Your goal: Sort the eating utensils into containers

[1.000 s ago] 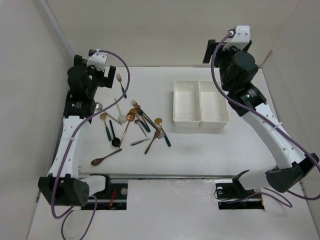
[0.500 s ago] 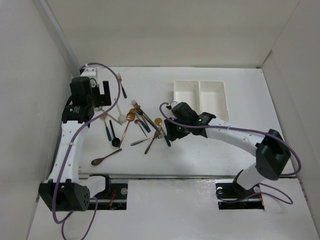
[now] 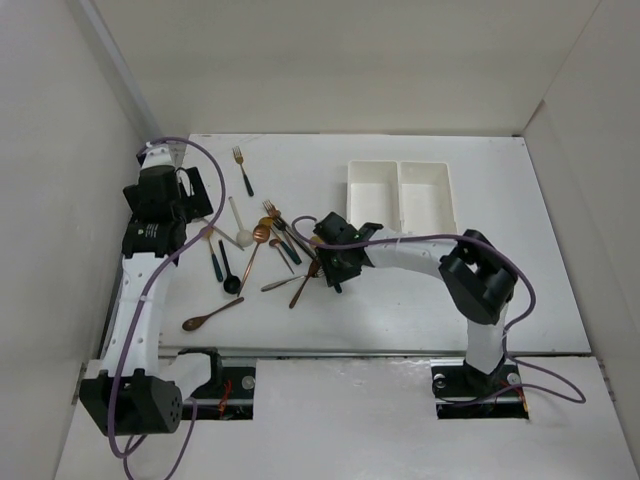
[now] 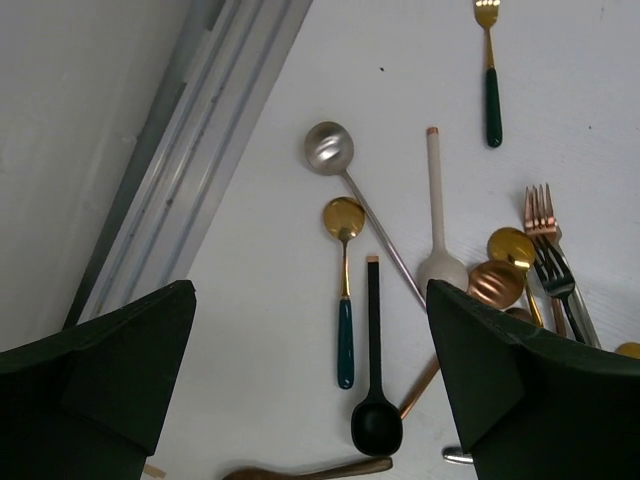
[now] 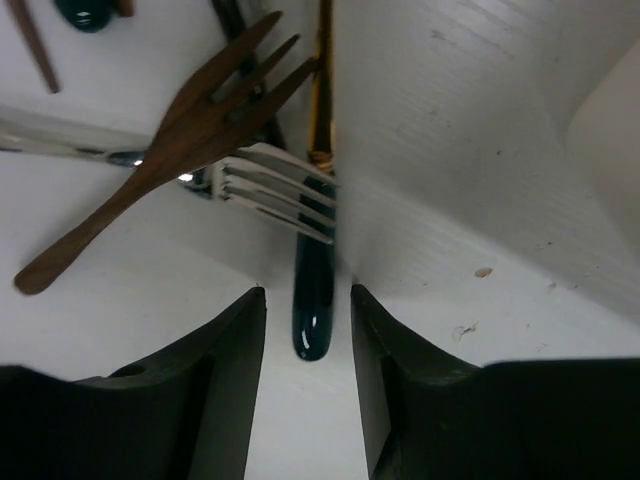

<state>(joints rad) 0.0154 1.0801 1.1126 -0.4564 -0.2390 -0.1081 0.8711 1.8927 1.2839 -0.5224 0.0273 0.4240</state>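
Observation:
Several eating utensils lie in a loose pile [image 3: 270, 250] left of centre. A gold fork with a green handle [image 3: 241, 170] lies apart at the back. The two white containers [image 3: 400, 235] stand joined at the back right and look empty. My right gripper [image 3: 335, 268] is low at the pile's right edge. In the right wrist view it [image 5: 308, 300] is open, with its jaws on either side of the end of a dark green handle [image 5: 313, 310], apart from it. A wooden fork [image 5: 170, 150] and a silver fork [image 5: 275, 190] lie just beyond. My left gripper [image 3: 198, 192] hangs wide open [image 4: 308, 290] above the pile's left side.
Under the left gripper lie a black spoon [image 4: 375, 390], a gold spoon with a green handle [image 4: 344, 290], a silver spoon [image 4: 328, 148] and a cream spoon [image 4: 437, 220]. A brown wooden spoon [image 3: 212, 314] lies nearest the front. White walls close in left, back and right.
My right arm swung from the back right, over the containers, down to the right edge of the pile. My left gripper shifted slightly left and toward the front.

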